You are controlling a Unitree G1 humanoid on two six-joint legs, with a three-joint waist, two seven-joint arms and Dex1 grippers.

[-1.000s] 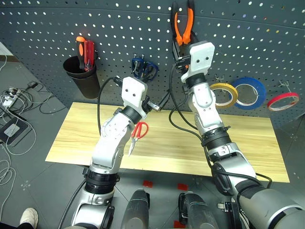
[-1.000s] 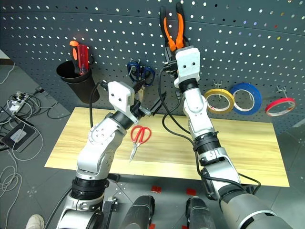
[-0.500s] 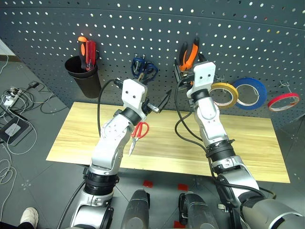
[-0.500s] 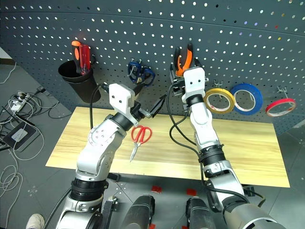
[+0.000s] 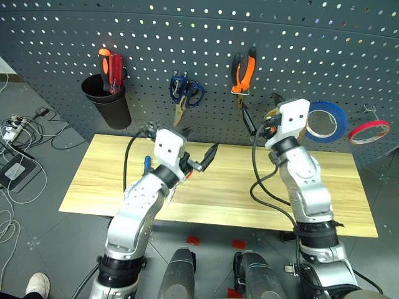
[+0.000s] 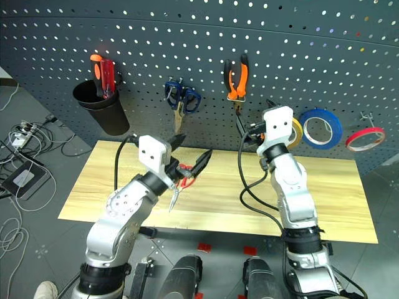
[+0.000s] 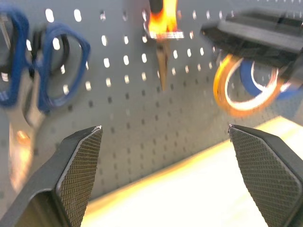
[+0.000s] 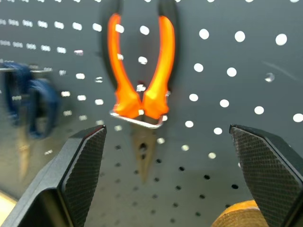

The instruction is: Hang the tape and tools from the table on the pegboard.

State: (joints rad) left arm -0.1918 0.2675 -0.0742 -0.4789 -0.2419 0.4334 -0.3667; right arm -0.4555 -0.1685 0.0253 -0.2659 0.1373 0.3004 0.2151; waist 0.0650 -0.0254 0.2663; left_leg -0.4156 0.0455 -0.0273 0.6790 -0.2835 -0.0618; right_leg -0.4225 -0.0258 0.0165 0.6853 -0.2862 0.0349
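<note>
Right gripper [image 8: 168, 156] stands open and empty, now drawn back from the pliers [image 5: 243, 71], which hang on the pegboard [image 5: 312, 56], long axis vertical, nose down. Left gripper [image 6: 190, 163] is open above the surface [image 5: 218, 187], over the red-handled scissors [image 6: 181, 182].

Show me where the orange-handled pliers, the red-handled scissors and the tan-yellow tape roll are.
Orange-handled pliers [image 5: 242, 75]: left eye view, on the handles, hanging on the pegboard.
Red-handled scissors [image 6: 186, 179]: right eye view, on the red handle loop, on the table.
Tan-yellow tape roll [image 7: 221, 92]: left wrist view, on the ring's edge.
</note>
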